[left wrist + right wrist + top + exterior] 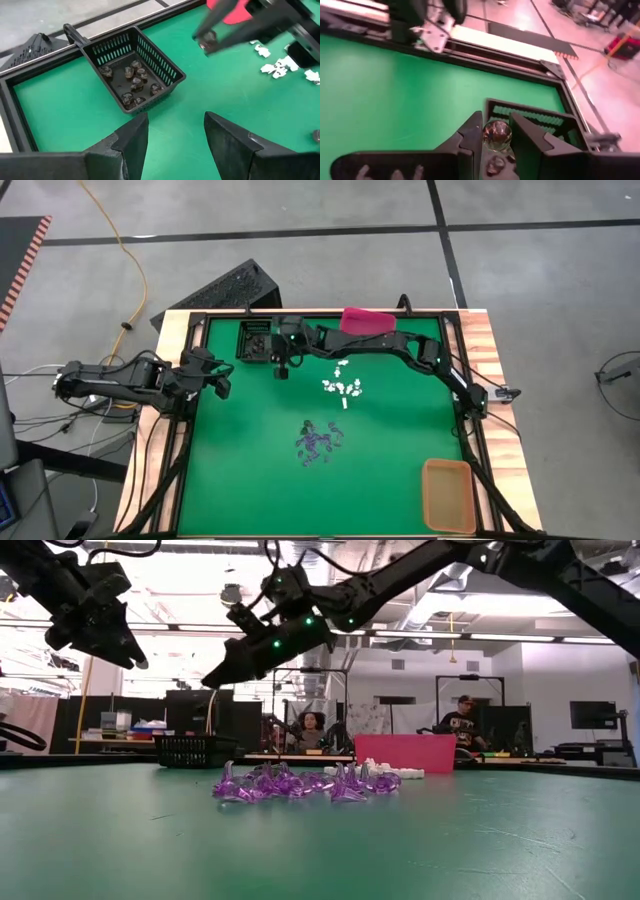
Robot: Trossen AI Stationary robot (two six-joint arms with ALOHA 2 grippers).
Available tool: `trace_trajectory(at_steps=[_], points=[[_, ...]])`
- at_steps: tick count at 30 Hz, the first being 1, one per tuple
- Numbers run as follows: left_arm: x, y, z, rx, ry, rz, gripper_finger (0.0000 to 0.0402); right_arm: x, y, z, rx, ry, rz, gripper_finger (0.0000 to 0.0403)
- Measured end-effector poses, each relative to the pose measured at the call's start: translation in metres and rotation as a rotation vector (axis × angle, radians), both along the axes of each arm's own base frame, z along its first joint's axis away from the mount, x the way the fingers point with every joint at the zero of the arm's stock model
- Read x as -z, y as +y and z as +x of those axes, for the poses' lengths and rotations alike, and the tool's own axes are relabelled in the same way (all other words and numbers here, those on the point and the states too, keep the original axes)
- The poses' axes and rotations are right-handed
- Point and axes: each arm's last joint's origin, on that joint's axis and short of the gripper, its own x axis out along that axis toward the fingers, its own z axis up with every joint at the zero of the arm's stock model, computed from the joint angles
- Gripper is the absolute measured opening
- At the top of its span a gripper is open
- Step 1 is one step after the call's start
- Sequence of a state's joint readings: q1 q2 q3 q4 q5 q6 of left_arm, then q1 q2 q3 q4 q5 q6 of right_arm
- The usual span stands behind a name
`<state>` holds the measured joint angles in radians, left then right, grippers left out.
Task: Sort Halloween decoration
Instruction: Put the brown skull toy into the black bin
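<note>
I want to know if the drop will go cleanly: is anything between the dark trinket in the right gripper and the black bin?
Nothing visible is. The right gripper holds a dark trinket in the air beside the black bin, whose open top shows only trinkets already dropped in. The left gripper waits apart, open.

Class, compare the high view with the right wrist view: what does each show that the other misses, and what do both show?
Only the high view shows the white trinkets, the purple trinkets, the pink bin and the orange bin, plus the left gripper waiting at the table's left edge. Only the right wrist view shows the dark trinket pinched in the right gripper. Both show the black bin and the green table.
</note>
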<state>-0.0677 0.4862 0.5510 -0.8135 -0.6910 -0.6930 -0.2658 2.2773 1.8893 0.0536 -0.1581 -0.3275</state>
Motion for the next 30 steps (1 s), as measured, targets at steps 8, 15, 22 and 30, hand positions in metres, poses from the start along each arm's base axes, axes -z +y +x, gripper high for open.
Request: trace_trajectory(at_steps=[8,15,22,30], points=[[0.0,0.0,0.0,-0.004,0.001,0.004,0.0183,-0.001,-0.014,-0.003,0.057,-0.016,0.0,0.0108],[0.0,0.0,0.0,-0.006,0.0,0.006,0.0183,-0.004,-0.022,-0.004,0.086,-0.055,-0.013,0.0108],[0.0,0.0,0.0,-0.007,0.0,0.007,0.0183,-0.009,-0.035,-0.007,0.145,-0.111,0.042,0.0108],[0.0,0.0,0.0,-0.007,-0.001,0.006,0.0183,0.01,-0.045,-0.002,0.189,-0.112,0.142,0.0108]])
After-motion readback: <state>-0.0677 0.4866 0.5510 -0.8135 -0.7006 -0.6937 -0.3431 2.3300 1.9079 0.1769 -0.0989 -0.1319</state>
